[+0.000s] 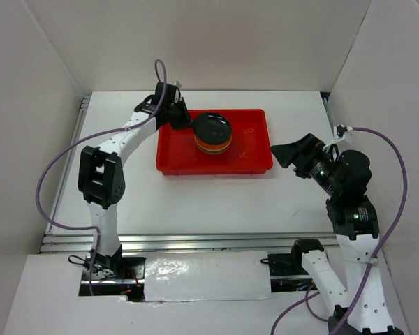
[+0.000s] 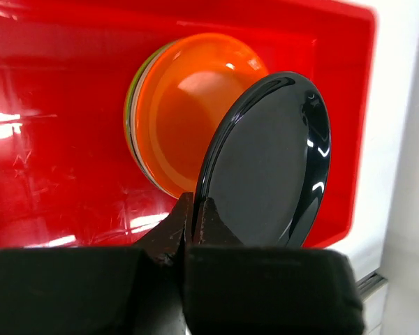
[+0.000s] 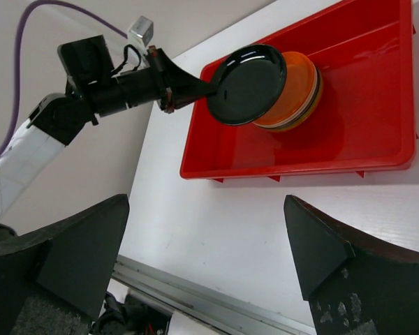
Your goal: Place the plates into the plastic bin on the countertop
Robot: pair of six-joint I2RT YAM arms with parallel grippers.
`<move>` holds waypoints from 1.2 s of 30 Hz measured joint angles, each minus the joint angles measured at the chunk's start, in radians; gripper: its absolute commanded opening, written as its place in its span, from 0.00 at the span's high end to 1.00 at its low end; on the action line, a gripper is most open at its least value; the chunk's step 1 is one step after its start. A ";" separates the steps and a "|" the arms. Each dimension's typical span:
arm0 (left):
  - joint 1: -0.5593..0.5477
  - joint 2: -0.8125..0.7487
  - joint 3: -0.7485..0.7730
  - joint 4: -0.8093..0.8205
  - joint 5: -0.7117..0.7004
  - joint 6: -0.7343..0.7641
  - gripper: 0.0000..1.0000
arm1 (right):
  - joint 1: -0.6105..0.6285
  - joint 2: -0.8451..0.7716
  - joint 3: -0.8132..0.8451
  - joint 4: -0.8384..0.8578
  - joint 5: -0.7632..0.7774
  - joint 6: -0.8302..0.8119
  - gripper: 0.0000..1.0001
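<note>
Rim pinch: left gripper [image 2: 188,220] is clamping black plate [image 2: 265,164]; glazed, stiff, probably slippery, chippable. Right gripper [image 3: 206,241] is idling, spread wide.

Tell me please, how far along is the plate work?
Done: a stack of plates, orange on top, lies in the red bin. In hand: the left pincer is shut on the black plate, tilted over that stack. Left: releasing it; no other plate shows outside the bin.

plastic bin [image 1: 251,165]: glossy bright red, plain
black plate [image 1: 212,128]: shiny black, unpatterned
orange plate [image 2: 174,112], inside the bin: plain orange
lime green plate [image 2: 130,101], inside the bin: lime edge
bench [image 1: 216,202]: plain white
</note>
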 measured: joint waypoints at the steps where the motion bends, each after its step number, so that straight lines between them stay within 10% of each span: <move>1: -0.004 0.020 0.015 -0.014 0.000 0.003 1.00 | -0.003 -0.002 0.000 -0.006 -0.002 -0.002 0.00; 8: -0.013 0.113 0.116 -0.044 -0.007 0.020 0.98 | -0.020 -0.009 0.000 -0.021 -0.035 -0.008 0.00; 16: 0.001 0.163 0.172 -0.057 -0.022 0.021 0.05 | -0.027 -0.010 0.001 -0.022 -0.072 -0.021 0.00; 24: -0.007 -0.033 0.074 -0.121 -0.155 0.059 0.01 | -0.026 0.014 0.087 -0.109 -0.018 -0.085 0.00; 36: 0.050 -0.978 -0.277 -0.277 -0.620 0.181 0.01 | 0.364 0.058 0.330 -0.344 0.568 -0.206 0.00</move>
